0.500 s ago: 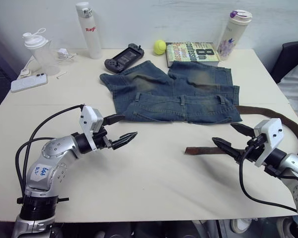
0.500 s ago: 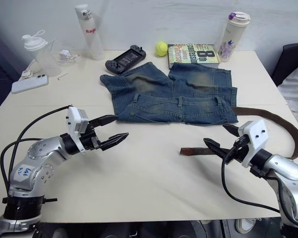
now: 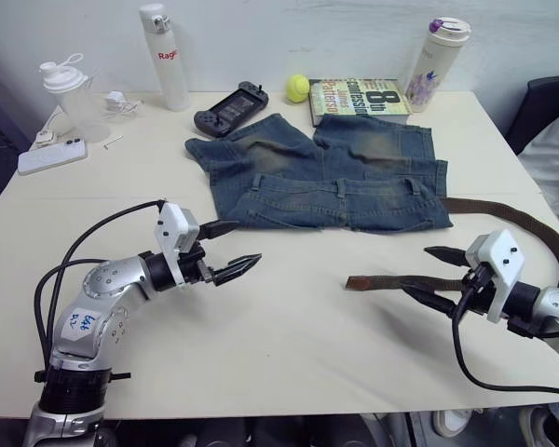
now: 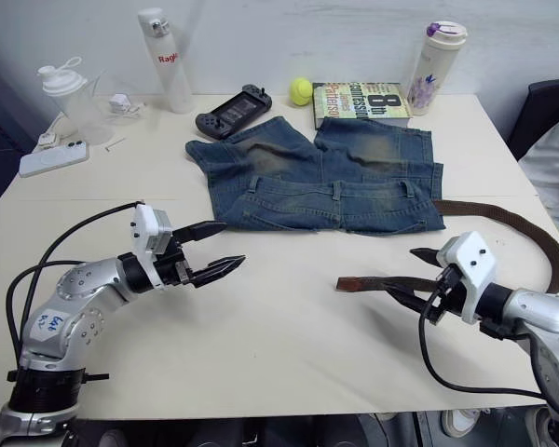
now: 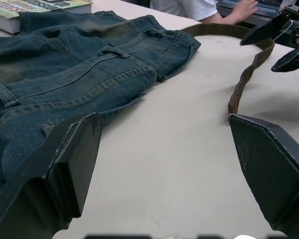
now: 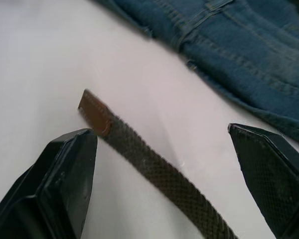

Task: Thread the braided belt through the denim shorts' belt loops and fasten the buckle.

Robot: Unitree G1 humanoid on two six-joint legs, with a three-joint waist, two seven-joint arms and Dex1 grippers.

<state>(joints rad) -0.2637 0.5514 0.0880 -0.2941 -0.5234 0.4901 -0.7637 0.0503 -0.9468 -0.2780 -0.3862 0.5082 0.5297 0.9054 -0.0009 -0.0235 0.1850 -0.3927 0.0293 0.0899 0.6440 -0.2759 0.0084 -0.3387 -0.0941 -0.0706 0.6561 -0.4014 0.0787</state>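
The right gripper (image 3: 435, 277), fingers spread, is straddling the dark brown braided belt (image 6: 154, 169) beside the faded blue denim shorts (image 3: 335, 177), while the left gripper (image 3: 231, 249) is hovering spread.

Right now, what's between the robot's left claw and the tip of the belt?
Just bare table. In the head views, nothing sits between the open left gripper and the belt tip.

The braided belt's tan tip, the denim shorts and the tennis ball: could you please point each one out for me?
braided belt (image 6: 95, 113), right wrist view, on its tan leather tip.
denim shorts (image 3: 298, 200), left eye view, on the cloth below the waistband.
tennis ball (image 3: 297, 88), left eye view, on its middle.
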